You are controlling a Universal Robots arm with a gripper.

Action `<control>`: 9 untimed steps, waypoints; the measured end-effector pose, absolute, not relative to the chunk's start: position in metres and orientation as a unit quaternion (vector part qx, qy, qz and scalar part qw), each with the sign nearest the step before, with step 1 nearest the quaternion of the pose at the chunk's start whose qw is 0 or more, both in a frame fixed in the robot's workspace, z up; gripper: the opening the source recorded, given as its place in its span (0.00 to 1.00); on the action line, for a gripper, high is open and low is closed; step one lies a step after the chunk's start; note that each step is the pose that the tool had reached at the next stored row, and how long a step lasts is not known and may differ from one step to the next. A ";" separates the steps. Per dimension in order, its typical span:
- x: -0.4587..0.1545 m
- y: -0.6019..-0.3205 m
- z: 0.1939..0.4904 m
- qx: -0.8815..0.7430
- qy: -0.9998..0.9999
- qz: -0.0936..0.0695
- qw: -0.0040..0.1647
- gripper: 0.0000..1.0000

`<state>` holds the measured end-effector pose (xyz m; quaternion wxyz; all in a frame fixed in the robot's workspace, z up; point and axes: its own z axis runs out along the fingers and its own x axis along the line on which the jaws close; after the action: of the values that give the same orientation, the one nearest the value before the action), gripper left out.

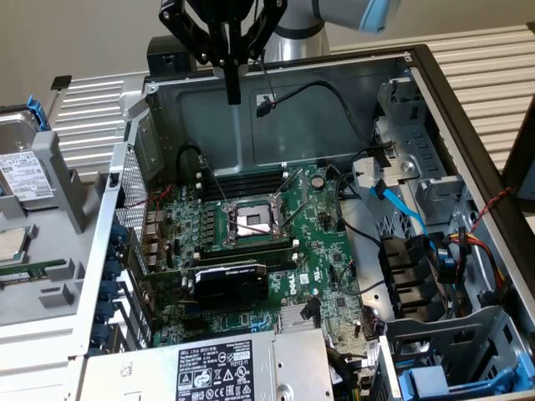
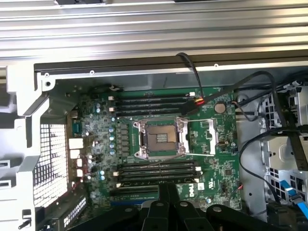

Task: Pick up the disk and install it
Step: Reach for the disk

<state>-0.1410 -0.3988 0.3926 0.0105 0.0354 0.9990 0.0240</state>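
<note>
The disk [image 1: 22, 174], a silver-grey drive with a white label and a blue carrier edge, lies on a grey holder at the exterior view's far left, outside the case. My gripper [image 1: 233, 93] hangs high over the open computer case [image 1: 435, 92], above the back of the motherboard [image 1: 251, 242] and well to the right of the disk. Its black fingers are pressed together with nothing between them. In the wrist view the gripper [image 2: 167, 191] points down over the motherboard [image 2: 159, 139], near the empty CPU socket [image 2: 161, 139].
A small square silver chip [image 1: 8, 242] rests in the grey holder below the disk. Inside the case are loose black cables [image 1: 334, 92], a blue cable [image 1: 401, 209], a graphics card [image 1: 230, 280], the power supply [image 1: 209, 372] and a blue-fronted drive carrier [image 1: 443, 380] at the lower right.
</note>
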 end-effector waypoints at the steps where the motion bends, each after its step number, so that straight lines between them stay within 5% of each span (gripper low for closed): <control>1: -0.144 -0.399 0.393 0.035 0.999 0.024 0.010 0.11; 9: -0.170 -0.399 0.393 0.035 0.999 0.024 0.010 0.11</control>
<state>-0.1698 -0.3988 0.3926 0.0105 0.0353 0.9990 0.0240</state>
